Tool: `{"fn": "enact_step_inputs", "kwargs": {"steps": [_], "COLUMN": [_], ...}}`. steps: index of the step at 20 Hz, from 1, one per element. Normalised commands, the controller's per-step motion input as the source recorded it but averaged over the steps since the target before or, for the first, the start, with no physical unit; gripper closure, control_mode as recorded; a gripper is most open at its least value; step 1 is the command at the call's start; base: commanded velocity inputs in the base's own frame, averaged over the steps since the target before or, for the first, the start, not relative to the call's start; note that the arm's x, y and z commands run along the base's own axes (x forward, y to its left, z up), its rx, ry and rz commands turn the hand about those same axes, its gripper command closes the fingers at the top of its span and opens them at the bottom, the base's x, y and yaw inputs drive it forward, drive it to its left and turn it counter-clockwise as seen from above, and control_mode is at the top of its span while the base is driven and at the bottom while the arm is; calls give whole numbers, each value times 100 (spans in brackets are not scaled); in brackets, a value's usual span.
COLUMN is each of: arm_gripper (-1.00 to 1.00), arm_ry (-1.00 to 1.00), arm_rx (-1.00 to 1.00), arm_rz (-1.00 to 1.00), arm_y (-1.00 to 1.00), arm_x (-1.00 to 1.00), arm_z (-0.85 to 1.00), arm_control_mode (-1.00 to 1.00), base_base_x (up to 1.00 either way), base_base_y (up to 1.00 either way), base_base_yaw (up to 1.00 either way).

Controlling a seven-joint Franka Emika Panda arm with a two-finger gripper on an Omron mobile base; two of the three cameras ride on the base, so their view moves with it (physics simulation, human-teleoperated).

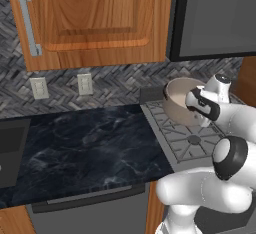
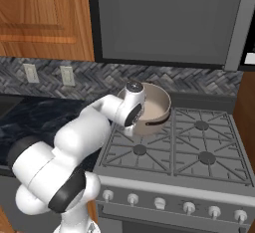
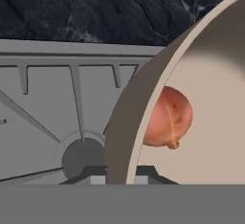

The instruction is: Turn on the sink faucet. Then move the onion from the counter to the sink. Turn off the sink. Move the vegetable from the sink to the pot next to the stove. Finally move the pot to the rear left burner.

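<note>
Tan-beige and pale-rimmed, the pot sits tilted over the rear left burner area of the stove, its mouth leaning forward and toward the robot in both base views. In the hand view the onion lies inside it, resting against the near wall close to the rim. The gripper is clenched on the pot's rim, one dark tip on each side of the thin wall, so the pot hangs from a pinch at one edge.

That pinch is the weak point, as I judge it. A heavy round pot held by a narrow bite on its wall can pivot around the tips; if it swings further, the onion may roll toward the low side and out over the rim onto the grates. A slip of the wall between the tips would drop the pot askew, perhaps half on the burner and half toward the stove's left edge, where the dark marbled counter begins. Letting go before the base sits flat on the grate could leave it rocking.
</note>
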Motion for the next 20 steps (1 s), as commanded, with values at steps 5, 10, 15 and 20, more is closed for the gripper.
{"fn": "enact_step_inputs", "kwargs": {"steps": [5, 10, 15, 20], "arm_gripper": [100, 100, 100, 100], "arm_ry": [1, 0, 0, 0], "arm_rx": [0, 0, 0, 0], "arm_rz": [0, 0, 0, 0], "arm_y": [-11, -7, -2, 0], "arm_x": [24, 25, 25, 26], "arm_z": [-10, -11, -12, -13], "arm_control_mode": [-100, -100, -100, -100], "base_base_x": [0, 0, 0, 0], "base_base_y": [0, 0, 0, 0], "base_base_yaw": [0, 0, 0, 0]}}
